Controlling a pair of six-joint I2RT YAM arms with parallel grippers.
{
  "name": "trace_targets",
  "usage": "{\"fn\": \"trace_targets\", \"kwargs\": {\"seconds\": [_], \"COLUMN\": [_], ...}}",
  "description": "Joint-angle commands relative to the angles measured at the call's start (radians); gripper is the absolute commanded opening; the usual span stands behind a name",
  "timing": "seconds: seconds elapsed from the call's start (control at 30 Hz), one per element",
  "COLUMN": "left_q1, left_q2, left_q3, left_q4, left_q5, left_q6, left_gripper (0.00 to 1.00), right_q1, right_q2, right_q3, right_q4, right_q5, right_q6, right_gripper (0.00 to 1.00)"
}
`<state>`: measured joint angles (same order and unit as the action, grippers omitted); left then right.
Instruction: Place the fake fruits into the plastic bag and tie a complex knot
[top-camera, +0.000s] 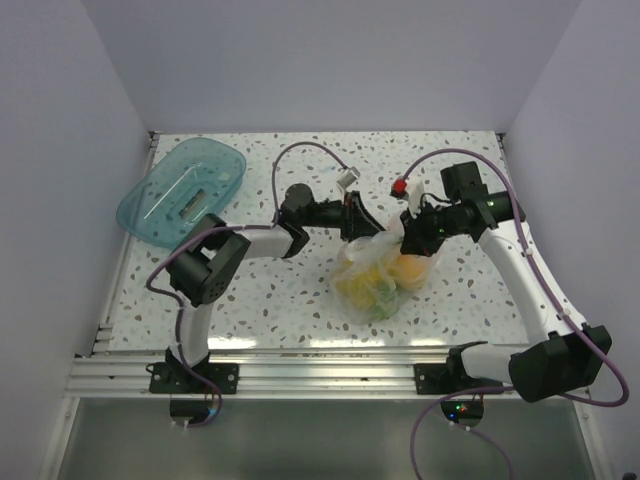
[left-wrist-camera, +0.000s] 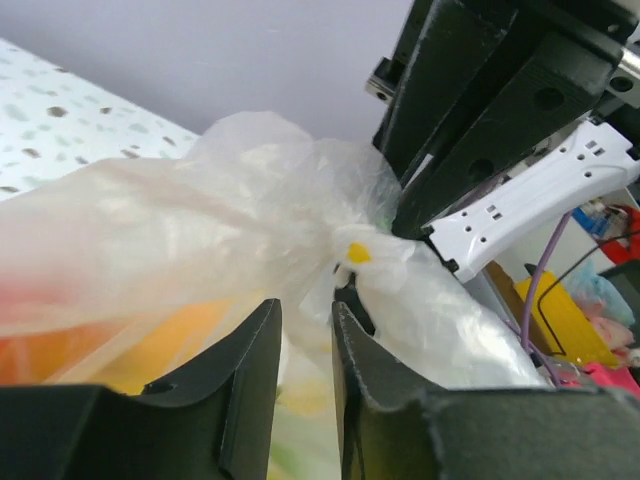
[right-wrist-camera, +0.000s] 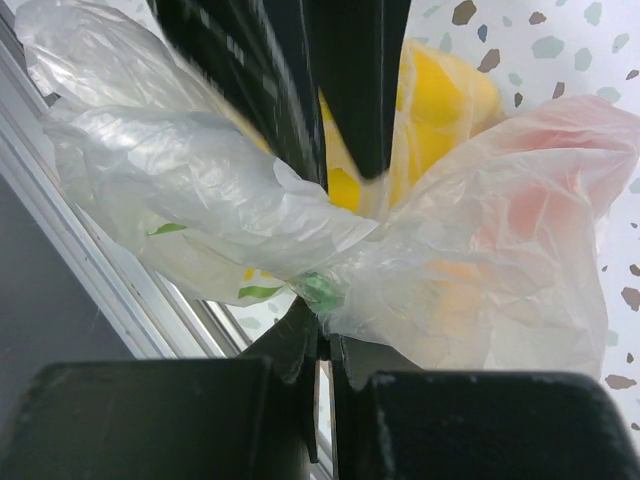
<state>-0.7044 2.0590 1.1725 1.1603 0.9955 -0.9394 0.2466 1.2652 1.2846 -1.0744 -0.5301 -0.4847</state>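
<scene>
Scene: plastic bag (top-camera: 385, 270) holding fake fruits (top-camera: 360, 282), desk (top-camera: 260, 290) centre | left end effector (left-wrist-camera: 305, 310): narrowly parted, seemingly gripping nothing | right end effector (right-wrist-camera: 321, 338): clamped on bag neck | handling: thin, slippery, light; grasp gathered neck

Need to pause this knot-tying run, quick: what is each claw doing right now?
Left claw: slightly open at the plastic bag, no clear grip.
Right claw: closed on the plastic bag's twisted neck.
</scene>
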Motion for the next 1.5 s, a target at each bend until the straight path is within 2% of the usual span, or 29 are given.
{"fn": "trace_targets", "kwargs": {"seconds": [0.0, 0.07, 0.2, 0.27, 0.3, 0.4, 0.5, 0.63, 0.77, 0.97, 1.27, 1.47], "left_q1": [0.088, 0.141, 0.216, 0.249, 0.253, 0.260, 0.260, 0.256, 0.238, 0.155, 0.111, 0.083], "left_q2": [-0.128, -0.190, -0.295, -0.348, -0.364, -0.430, -0.482, -0.531, -0.557, -0.554, -0.525, -0.484], "left_q3": [-0.043, -0.069, -0.033, -0.002, 0.009, 0.026, 0.009, -0.023, -0.051, -0.033, -0.011, -0.002], "left_q4": [-0.198, -0.296, -0.739, -0.850, -0.961, -1.127, -1.198, -1.202, -1.214, -1.251, -1.205, -1.122], "left_q5": [0.011, 0.023, 0.063, 0.086, 0.106, 0.118, 0.144, 0.158, 0.151, 0.091, 0.080, 0.052], "left_q6": [0.198, 0.261, 0.569, 0.675, 0.709, 0.821, 0.835, 0.804, 0.792, 0.800, 0.759, 0.691], "left_gripper": [0.33, 0.37, 0.41, 0.45, 0.48, 0.49, 0.49, 0.50, 0.56, 0.57, 0.53, 0.43], "right_q1": [0.000, 0.000, 0.000, 0.000, 0.000, 0.000, -0.001, 0.000, -0.001, 0.000, 0.000, 0.002], "right_q2": [-0.007, -0.013, -0.023, -0.023, -0.021, -0.020, -0.018, -0.020, -0.026, -0.033, -0.046, -0.055], "right_q3": [0.045, 0.035, 0.010, -0.002, -0.005, -0.011, -0.008, -0.010, -0.008, -0.010, -0.013, -0.024], "right_q4": [-0.036, -0.026, 0.005, 0.030, 0.037, 0.062, 0.074, 0.080, 0.083, 0.080, 0.080, 0.082], "right_q5": [0.002, -0.005, -0.044, -0.051, -0.056, -0.070, -0.076, -0.087, -0.091, -0.105, -0.114, -0.139], "right_q6": [-0.040, -0.035, -0.020, -0.006, -0.002, 0.006, 0.009, 0.009, 0.012, 0.011, 0.005, -0.003], "right_gripper": [0.00, 0.00, 0.00, 0.00, 0.00, 0.00, 0.00, 0.00, 0.00, 0.00, 0.00, 0.00]}}
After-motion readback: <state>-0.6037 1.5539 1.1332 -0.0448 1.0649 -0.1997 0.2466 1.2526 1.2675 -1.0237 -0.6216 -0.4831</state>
